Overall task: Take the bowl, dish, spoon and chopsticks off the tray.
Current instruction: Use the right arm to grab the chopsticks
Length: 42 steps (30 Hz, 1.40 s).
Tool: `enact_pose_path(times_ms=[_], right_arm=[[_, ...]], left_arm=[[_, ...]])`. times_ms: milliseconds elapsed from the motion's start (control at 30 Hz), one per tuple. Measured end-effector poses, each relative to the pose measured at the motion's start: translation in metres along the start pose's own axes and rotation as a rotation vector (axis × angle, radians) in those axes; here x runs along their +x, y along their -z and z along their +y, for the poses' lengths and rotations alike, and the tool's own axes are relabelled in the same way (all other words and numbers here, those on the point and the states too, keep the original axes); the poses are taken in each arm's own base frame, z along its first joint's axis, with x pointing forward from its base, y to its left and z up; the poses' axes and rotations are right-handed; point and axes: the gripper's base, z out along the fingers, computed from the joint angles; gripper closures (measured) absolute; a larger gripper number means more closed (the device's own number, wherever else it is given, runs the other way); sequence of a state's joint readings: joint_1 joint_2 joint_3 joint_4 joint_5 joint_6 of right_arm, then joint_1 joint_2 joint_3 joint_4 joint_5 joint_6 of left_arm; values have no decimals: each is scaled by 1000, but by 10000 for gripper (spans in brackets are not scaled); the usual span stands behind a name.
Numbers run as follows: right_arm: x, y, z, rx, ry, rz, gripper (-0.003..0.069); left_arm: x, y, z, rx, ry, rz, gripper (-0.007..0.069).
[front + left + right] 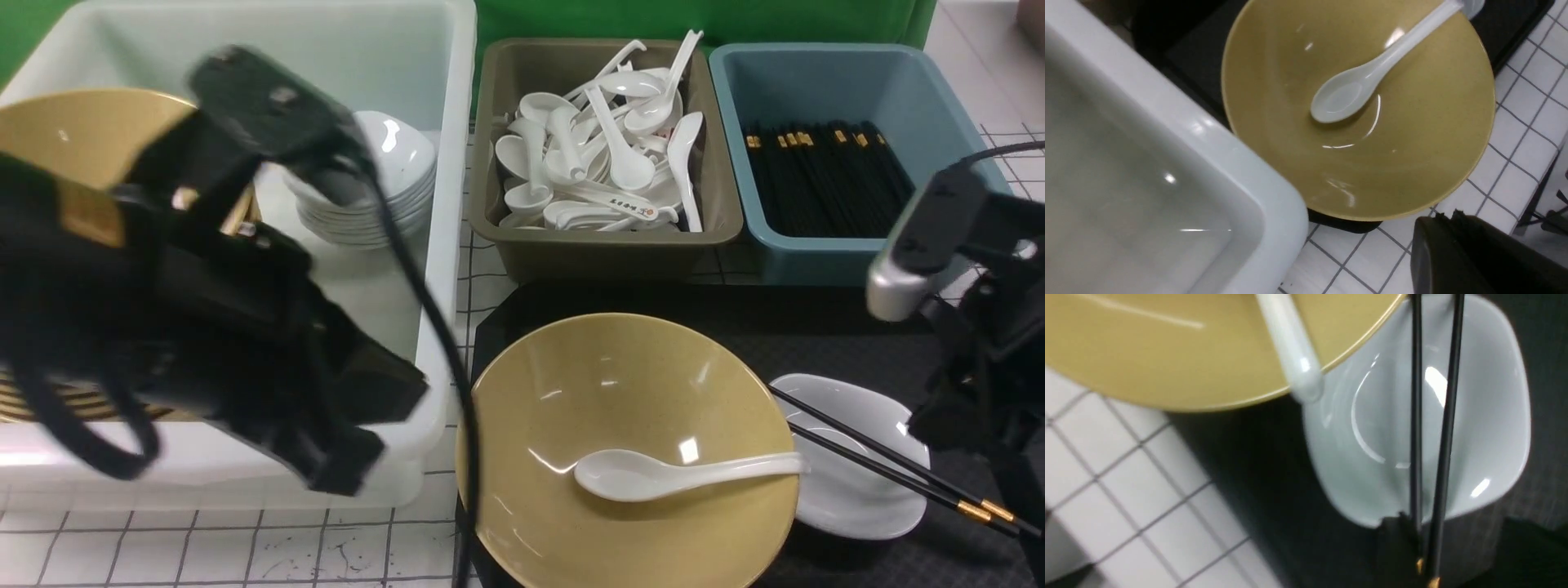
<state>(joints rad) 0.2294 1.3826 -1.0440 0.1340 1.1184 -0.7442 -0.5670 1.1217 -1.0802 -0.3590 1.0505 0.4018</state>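
Blurred left end effector (359, 425) is hanging clenched by the white tub (392, 49); right end effector (976, 412) is showing half cut off near chopsticks (1416, 416), grip open.

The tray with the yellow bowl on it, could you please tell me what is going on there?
It is to be cleared, and nothing has left the tray yet. The spoon lies in the yellow bowl, and the chopsticks lie across the white dish beside it. The right gripper is down close to the chopsticks' gold-banded ends, its grip open. The left gripper, shut, hangs near the white tub.
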Motion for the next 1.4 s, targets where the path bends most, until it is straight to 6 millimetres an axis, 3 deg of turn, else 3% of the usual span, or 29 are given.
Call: enact_pose_path(times_ms=[167,500,633,767,800,867,967,1100,1200,1267,1333,1400], right_arm=[[-7,-28,-10,-45,116,52,116],[-13,-73,-27,-59,143,117,109],[-13,-82,-31,-41,143,138,145],[-14,-87,-33,-39,138,148,227],[-13,-88,-33,-42,136,151,312],[-13,-89,-33,-44,136,154,349],[-12,-88,-32,-60,136,171,520],[-12,-86,-32,-71,131,182,534],[-11,-84,-30,-82,109,198,614],[-11,-81,-31,-74,98,207,620],[-11,-76,-32,-57,74,210,621],[-16,-60,-36,-12,39,198,621]], left_arm=[[-4,-19,-7,47,-40,53,631],[-5,-24,-8,55,-63,63,631],[-6,-24,-8,54,-63,60,631],[-6,-24,-8,53,-64,57,631],[-6,-24,-8,52,-72,56,631],[-6,-24,-8,52,-76,55,631],[-7,-24,-7,48,-82,47,631],[-9,-25,-6,37,-85,23,631],[-11,-25,-6,28,-86,3,631],[-12,-25,-5,22,-87,-8,631],[-13,-25,-5,17,-87,-19,631],[-15,-25,-4,7,-86,-42,631]])
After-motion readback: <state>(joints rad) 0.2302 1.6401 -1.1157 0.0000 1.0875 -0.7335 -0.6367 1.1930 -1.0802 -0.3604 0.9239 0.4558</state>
